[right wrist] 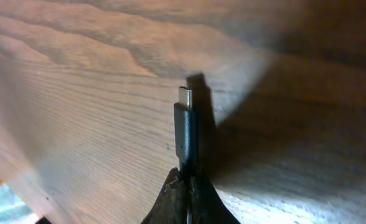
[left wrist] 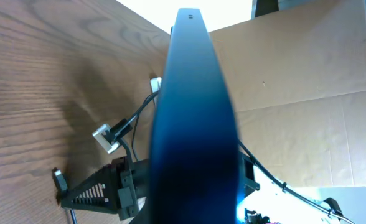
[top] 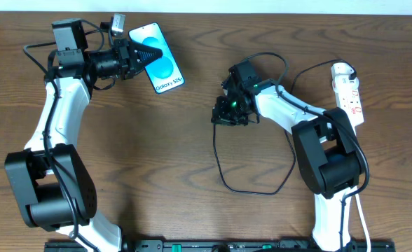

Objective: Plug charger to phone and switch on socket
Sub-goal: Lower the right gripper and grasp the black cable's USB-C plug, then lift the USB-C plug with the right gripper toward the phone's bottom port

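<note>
**Plug pinched, phone gripped**
Right gripper (right wrist: pixel 186 182) clamped on charger (right wrist: pixel 185 127) just behind its stiff plug, right of the phone (top: pixel 165 68). Its cable looks light and limp, so grip the plug body. Left gripper (top: pixel 140 54) clamps phone edge, likely slick and fragile. Socket (top: pixel 350 95) far right of phone.

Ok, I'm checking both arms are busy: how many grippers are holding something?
2. The left gripper grips the phone, upper left in the overhead view; the right gripper pinches the charger plug near the middle.
</note>
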Available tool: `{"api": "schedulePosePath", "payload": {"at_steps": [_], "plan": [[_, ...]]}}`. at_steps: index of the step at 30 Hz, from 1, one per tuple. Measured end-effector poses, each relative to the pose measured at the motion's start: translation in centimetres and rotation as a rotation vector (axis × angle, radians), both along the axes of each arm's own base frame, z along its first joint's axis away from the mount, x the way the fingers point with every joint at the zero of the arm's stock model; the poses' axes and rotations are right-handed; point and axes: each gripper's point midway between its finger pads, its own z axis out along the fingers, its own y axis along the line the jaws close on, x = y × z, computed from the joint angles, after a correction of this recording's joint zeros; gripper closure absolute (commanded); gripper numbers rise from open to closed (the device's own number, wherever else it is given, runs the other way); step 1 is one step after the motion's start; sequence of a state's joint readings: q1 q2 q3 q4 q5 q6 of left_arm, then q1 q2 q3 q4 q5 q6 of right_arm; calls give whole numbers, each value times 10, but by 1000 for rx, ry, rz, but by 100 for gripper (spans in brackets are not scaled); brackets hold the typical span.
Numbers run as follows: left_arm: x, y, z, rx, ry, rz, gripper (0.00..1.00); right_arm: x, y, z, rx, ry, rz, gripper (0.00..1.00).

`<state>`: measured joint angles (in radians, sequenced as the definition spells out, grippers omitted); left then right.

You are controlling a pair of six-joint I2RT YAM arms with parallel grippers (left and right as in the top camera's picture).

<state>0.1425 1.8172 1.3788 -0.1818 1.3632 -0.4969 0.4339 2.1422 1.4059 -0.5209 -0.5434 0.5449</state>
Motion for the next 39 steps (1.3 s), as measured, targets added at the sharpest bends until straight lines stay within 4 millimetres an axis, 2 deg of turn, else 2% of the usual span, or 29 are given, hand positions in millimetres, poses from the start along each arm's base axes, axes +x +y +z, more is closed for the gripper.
{"api": "schedulePosePath", "payload": {"at_steps": [2,7,10,14,18,21,28,39], "plan": [[0,0,0,0,0,0,93,4,3,7,62,-39,55,99],[0,0,0,0,0,0,93,8,19,40,315,-159,231,99],[0,0,0,0,0,0,93,1,24,62,459,-210,333,99],[0,0,0,0,0,0,93,-7,30,87,558,-265,408,99],[0,0,0,0,0,0,92,-18,40,124,671,-341,490,99],[0,0,0,0,0,0,93,-26,47,140,722,-363,530,99],[0,0,0,1,-5,0,93,-44,61,157,798,-366,596,99],[6,1,8,-8,-31,10,93,-49,62,164,839,-361,613,99]]}}
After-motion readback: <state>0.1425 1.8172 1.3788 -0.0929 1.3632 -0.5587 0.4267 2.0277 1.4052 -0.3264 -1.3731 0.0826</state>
